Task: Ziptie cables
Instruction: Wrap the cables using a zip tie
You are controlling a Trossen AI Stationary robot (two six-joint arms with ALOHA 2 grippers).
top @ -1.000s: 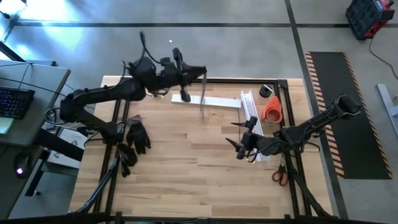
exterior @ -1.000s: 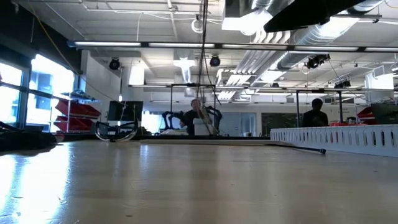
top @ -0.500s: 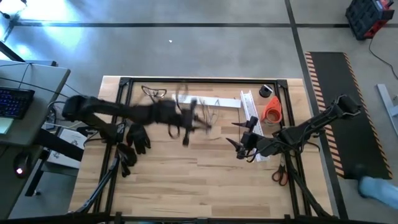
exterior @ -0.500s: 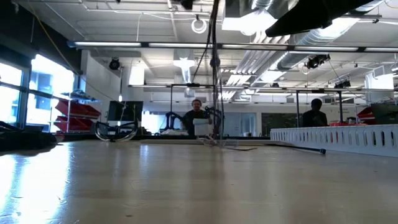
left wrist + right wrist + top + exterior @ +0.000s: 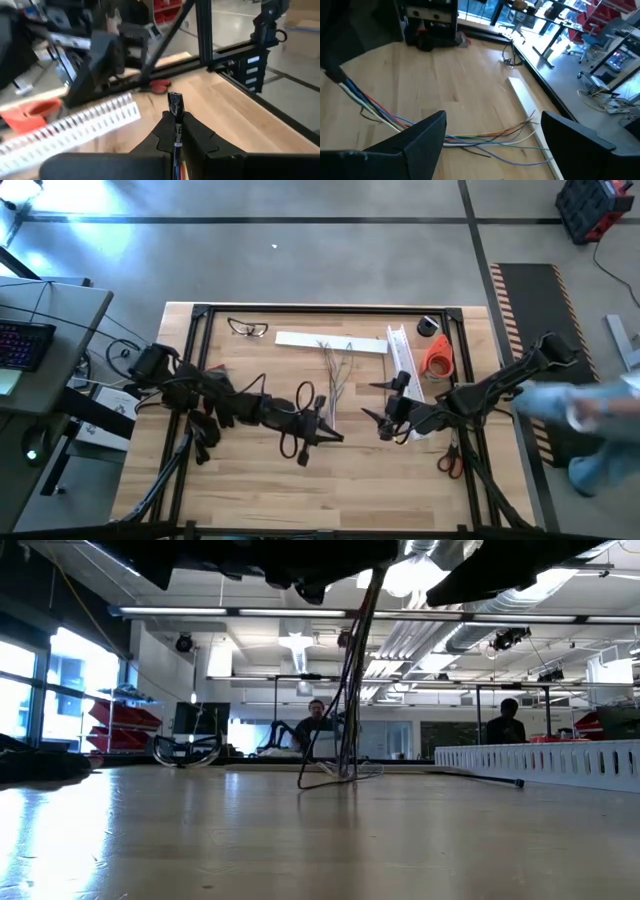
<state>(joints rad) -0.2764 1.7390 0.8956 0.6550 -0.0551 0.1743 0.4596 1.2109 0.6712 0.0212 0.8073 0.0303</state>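
Note:
The cables [image 5: 334,372] are thin coloured wires. Their fanned ends [image 5: 520,131] lie on the table's middle, and the bundle rises toward my left gripper [image 5: 330,434], which is shut on it near the table's centre. In the low view the cables [image 5: 350,690] slant down from above onto the wood. My right gripper [image 5: 378,402] hovers open just right of the cables, beside the white channel [image 5: 401,360]. A thin dark strip, apparently the ziptie [image 5: 492,778], lies on the table in front of the channel. My left gripper pinches the cables between its two shut fingers at their bound end; a short dark tip [image 5: 175,103] sticks out past the fingertips. That end is lifted. The bundle hangs slanting below, and its free ends [image 5: 335,776] rest on the table.
A flat white strip [image 5: 330,342] and clear safety glasses [image 5: 246,329] lie by the far edge. An orange object [image 5: 437,358] and scissors [image 5: 449,461] sit at the right, and black gloves [image 5: 220,406] at the left. A blurred person [image 5: 590,412] moves beside the right edge.
My left gripper has swept from the far edge toward the near edge and come down, keeping its hold on the cables. The bundle, hanging clear before, now trails with its fanned ends laid on the table. A person has come in at the right.

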